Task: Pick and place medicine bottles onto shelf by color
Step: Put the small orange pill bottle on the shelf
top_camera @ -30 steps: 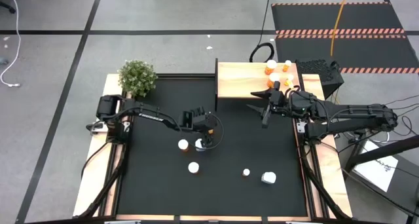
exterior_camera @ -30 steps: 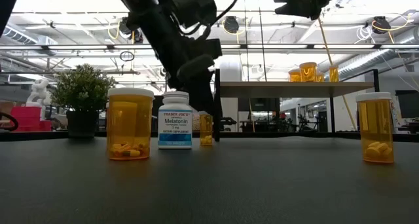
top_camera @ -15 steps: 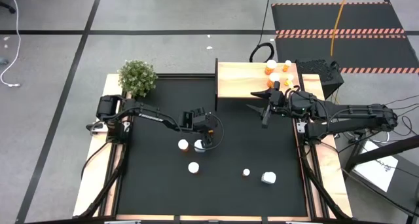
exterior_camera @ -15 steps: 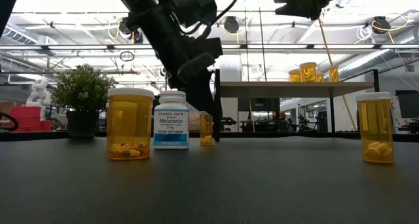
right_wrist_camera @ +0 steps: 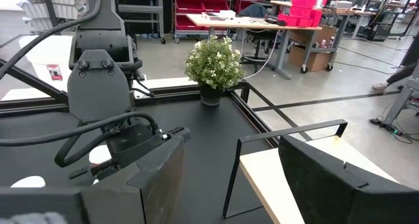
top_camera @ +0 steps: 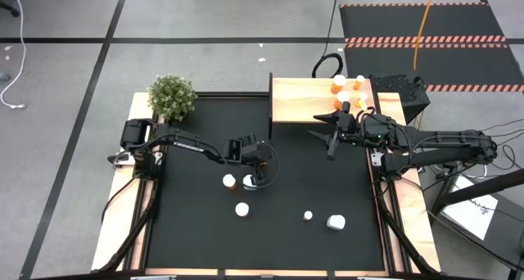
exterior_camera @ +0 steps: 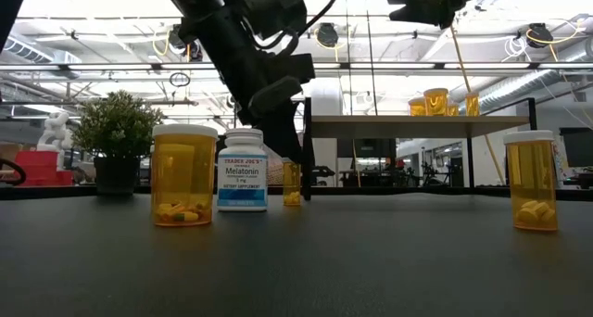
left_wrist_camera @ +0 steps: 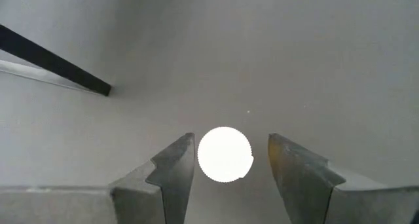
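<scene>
A white medicine bottle with a blue label [exterior_camera: 243,169] stands upright on the black mat; it shows from above in the high view [top_camera: 250,181]. My left gripper [top_camera: 252,175] is over a small orange bottle behind it, pointing down and open. Its two fingers stand on either side of the orange bottle's round white cap [left_wrist_camera: 224,154], with a narrow gap on each side. My right gripper [top_camera: 327,139] is open and empty in the air by the near edge of the pale wood shelf [top_camera: 299,100]. Several orange bottles [top_camera: 348,92] stand at the shelf's right end.
An orange bottle [top_camera: 230,180] stands just left of the white one. More bottles stand nearer the front: one [top_camera: 242,209], a small one [top_camera: 308,216] and a white one [top_camera: 336,223]. A potted plant [top_camera: 172,96] is at the far left corner.
The white bottle has slid a little toward the table's left, closer to the orange bottle beside it, and has stayed upright. Both arms have kept nearly still.
</scene>
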